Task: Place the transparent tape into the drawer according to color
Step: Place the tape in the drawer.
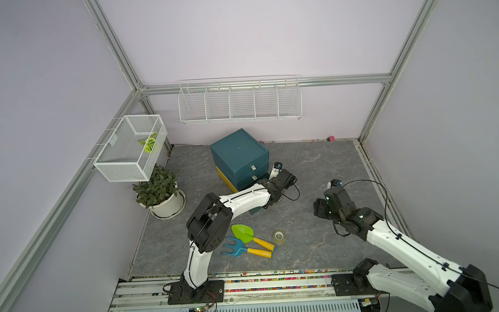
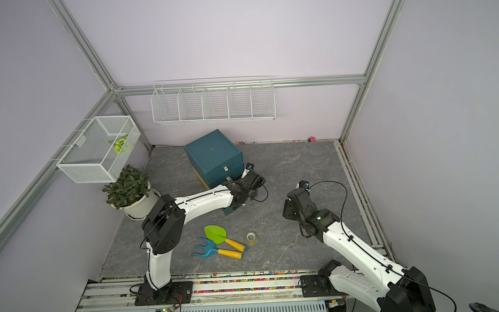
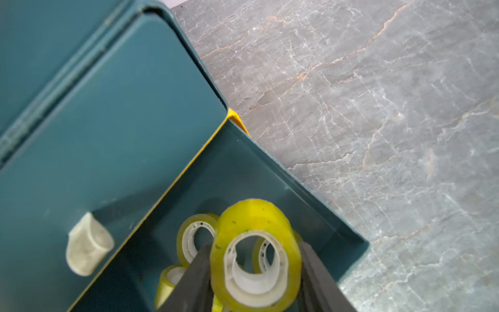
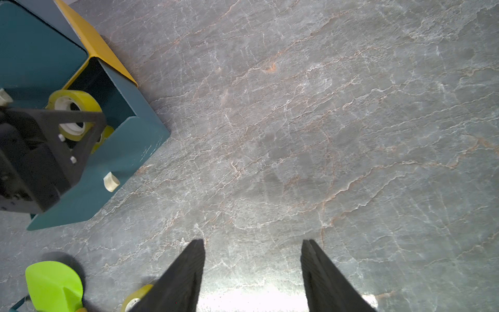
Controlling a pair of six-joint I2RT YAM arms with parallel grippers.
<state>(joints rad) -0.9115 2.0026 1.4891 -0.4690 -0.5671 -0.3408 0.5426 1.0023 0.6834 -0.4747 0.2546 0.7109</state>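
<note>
The left gripper (image 3: 256,244) hangs over the pulled-out bottom drawer (image 3: 243,162) of the teal drawer cabinet (image 1: 239,154). The cabinet stands toward the far side of the marbled grey table (image 1: 314,160), left of its middle. The gripper's two black fingers are closed against opposite sides of a yellow-green tape roll (image 3: 253,216), whose white core faces the wrist camera. The roll is held above the drawer's floor, inside its walls. Three more yellow-green rolls (image 3: 195,237) lie in the drawer below it, partly hidden by the fingers and the held roll. The two drawers above are pushed in, and a whitish handle (image 3: 87,243) shows on the one just over the open drawer.

The right gripper (image 4: 252,270) is over bare table to the right of the cabinet, well apart from it. Its fingers are spread wide with nothing between them.

One pale tape roll (image 1: 279,236) lies flat on the table near the front, just right of the toy shovel (image 1: 242,232) and the blue toy rake (image 1: 234,245). It appears in both top views.

A potted plant (image 1: 158,191) stands at the left edge under a white mesh basket (image 1: 123,166).
</note>
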